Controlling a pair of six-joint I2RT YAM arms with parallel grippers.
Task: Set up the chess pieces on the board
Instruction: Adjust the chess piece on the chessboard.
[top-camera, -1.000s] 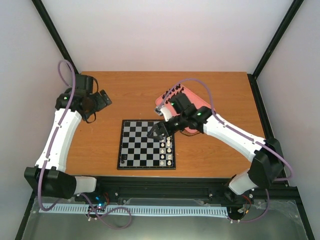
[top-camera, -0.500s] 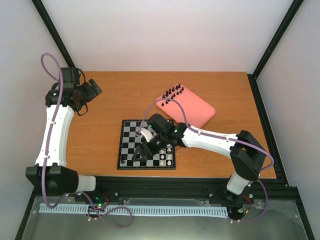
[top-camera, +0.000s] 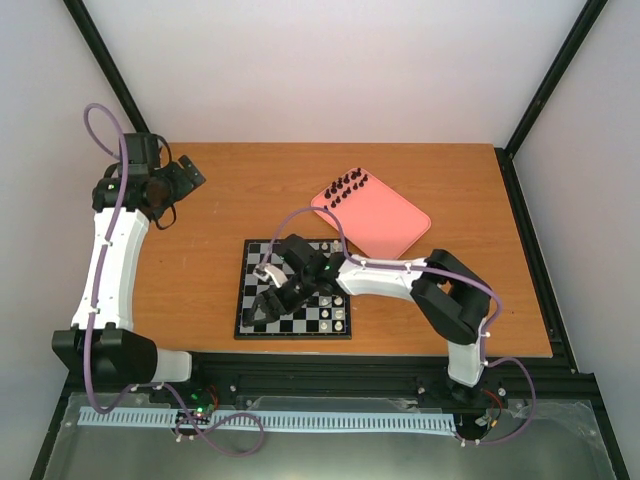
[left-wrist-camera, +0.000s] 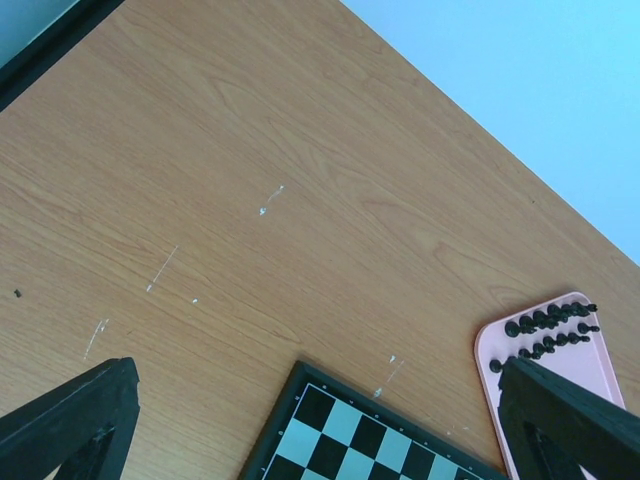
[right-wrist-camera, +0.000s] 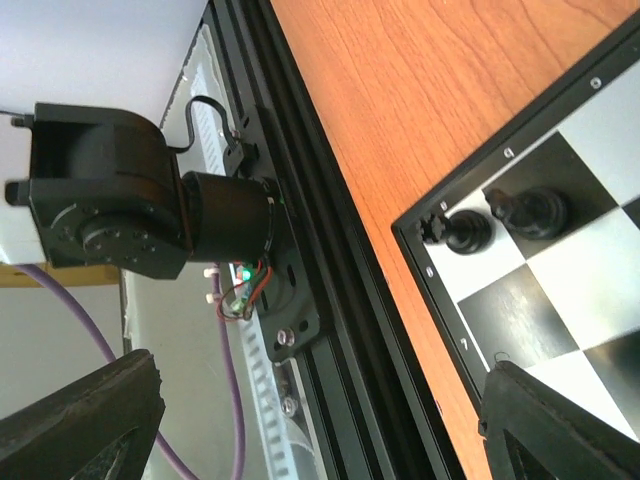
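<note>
The board (top-camera: 296, 322) lies at the table's near middle. Two black chess pieces (right-wrist-camera: 465, 230) stand at its near-left corner, on the edge of the board (right-wrist-camera: 590, 290). Several more black chess pieces (top-camera: 347, 186) stand in rows at the far end of a pink tray (top-camera: 385, 220). My right gripper (top-camera: 265, 303) hangs open over the board's near-left part with nothing between its fingers (right-wrist-camera: 560, 430). My left gripper (top-camera: 190, 175) is raised at the far left, open and empty; its view shows the board's corner (left-wrist-camera: 350, 430) and the black chess pieces (left-wrist-camera: 545, 330) on the tray.
Several white pieces (top-camera: 336, 312) stand along the board's right side. The right arm stretches low across the board from the right. A black frame rail (right-wrist-camera: 340, 330) and the left arm's base (right-wrist-camera: 110, 190) lie just beyond the table's near edge.
My right arm has swung from beside the tray across the board to its near-left part. My left arm drew back to the far left early on and has held still since.
</note>
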